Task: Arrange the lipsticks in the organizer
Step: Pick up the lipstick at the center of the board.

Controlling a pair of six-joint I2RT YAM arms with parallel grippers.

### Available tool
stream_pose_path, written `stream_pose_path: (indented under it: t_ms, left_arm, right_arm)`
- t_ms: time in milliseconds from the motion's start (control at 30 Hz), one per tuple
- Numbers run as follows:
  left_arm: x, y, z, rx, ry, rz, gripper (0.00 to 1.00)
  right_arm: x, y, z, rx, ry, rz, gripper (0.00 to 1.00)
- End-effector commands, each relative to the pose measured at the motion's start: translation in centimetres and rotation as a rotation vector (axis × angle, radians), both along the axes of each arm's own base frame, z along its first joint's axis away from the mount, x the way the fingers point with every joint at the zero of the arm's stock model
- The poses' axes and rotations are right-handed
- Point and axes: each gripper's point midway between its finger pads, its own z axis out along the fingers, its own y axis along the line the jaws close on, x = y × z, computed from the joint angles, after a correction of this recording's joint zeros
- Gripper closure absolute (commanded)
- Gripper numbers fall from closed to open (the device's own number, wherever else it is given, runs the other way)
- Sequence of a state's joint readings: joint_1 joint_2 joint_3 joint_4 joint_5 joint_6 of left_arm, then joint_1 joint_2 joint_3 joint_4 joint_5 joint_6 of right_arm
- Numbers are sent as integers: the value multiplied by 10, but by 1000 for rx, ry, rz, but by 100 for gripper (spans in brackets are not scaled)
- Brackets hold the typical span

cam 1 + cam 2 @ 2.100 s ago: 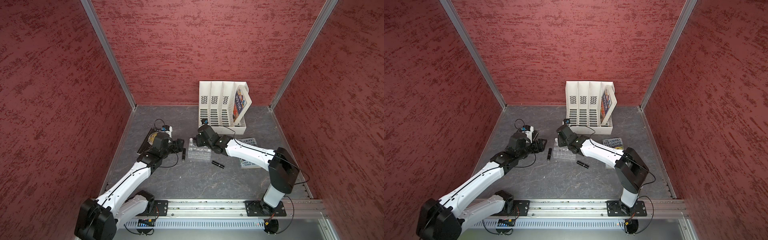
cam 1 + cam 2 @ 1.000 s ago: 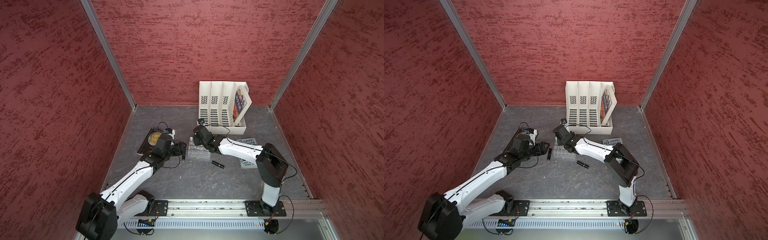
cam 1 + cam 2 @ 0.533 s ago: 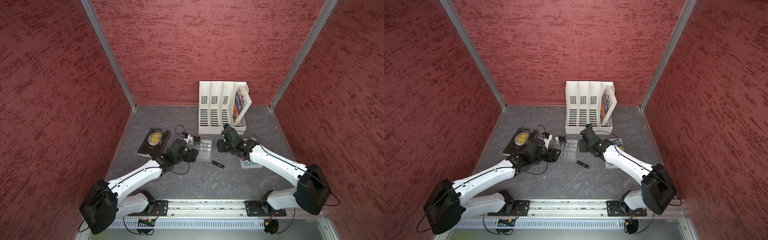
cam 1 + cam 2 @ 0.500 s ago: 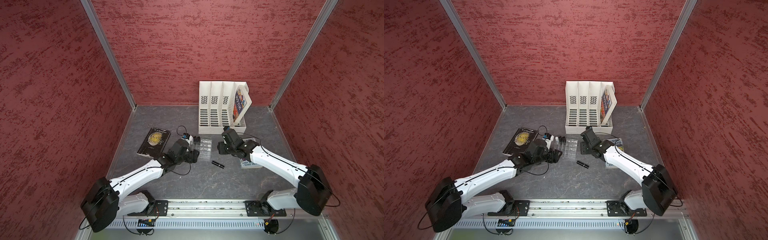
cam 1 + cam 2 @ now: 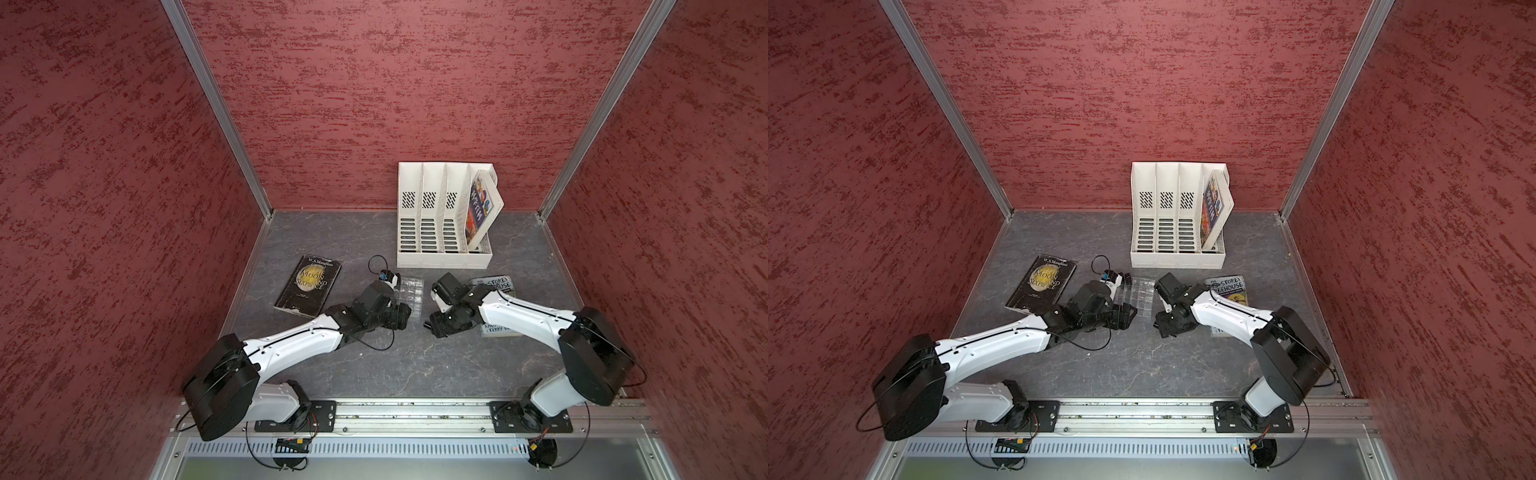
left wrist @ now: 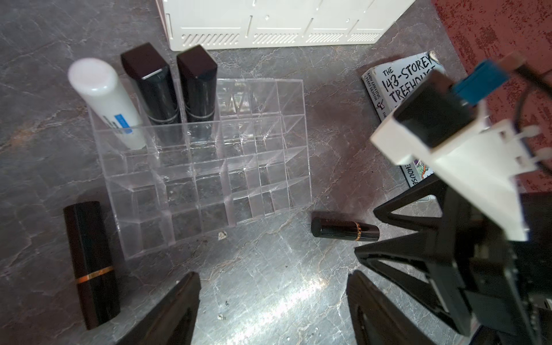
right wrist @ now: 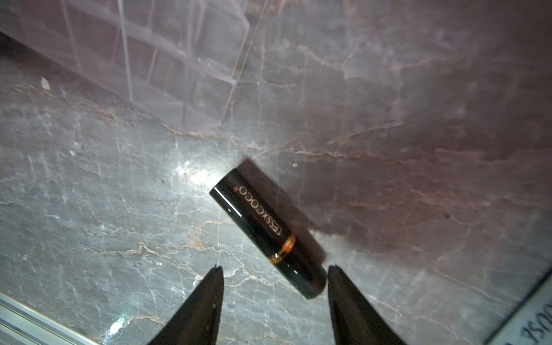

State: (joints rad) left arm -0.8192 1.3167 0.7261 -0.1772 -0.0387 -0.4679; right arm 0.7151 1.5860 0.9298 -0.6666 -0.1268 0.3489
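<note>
Our right claw [image 7: 274,268] hangs spread and empty, the banded end of the lying black lipstick [image 7: 265,233] between its tips. The tube's long axis slants away toward the organizer [image 7: 167,59], so we judge the wrist must turn to pinch squarely across it. Our left claw [image 6: 273,298], also spread and empty, is nearer the second lying lipstick [image 6: 89,268] beside the organizer, where a white tube [image 6: 104,98] and two black tubes [image 6: 153,89] stand in the far row.
</note>
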Motion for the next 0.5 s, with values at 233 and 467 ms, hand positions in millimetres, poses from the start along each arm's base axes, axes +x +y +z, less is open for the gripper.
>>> stream_pose_path:
  t_ms: [233, 467]
  left_arm:
    - [7, -13, 10, -34, -1, 0, 20]
    - [8, -14, 10, -37, 4, 0, 20]
  right_arm:
    - [1, 22, -7, -6, -7, 87, 42]
    - [-5, 24, -12, -19, 1, 91, 51]
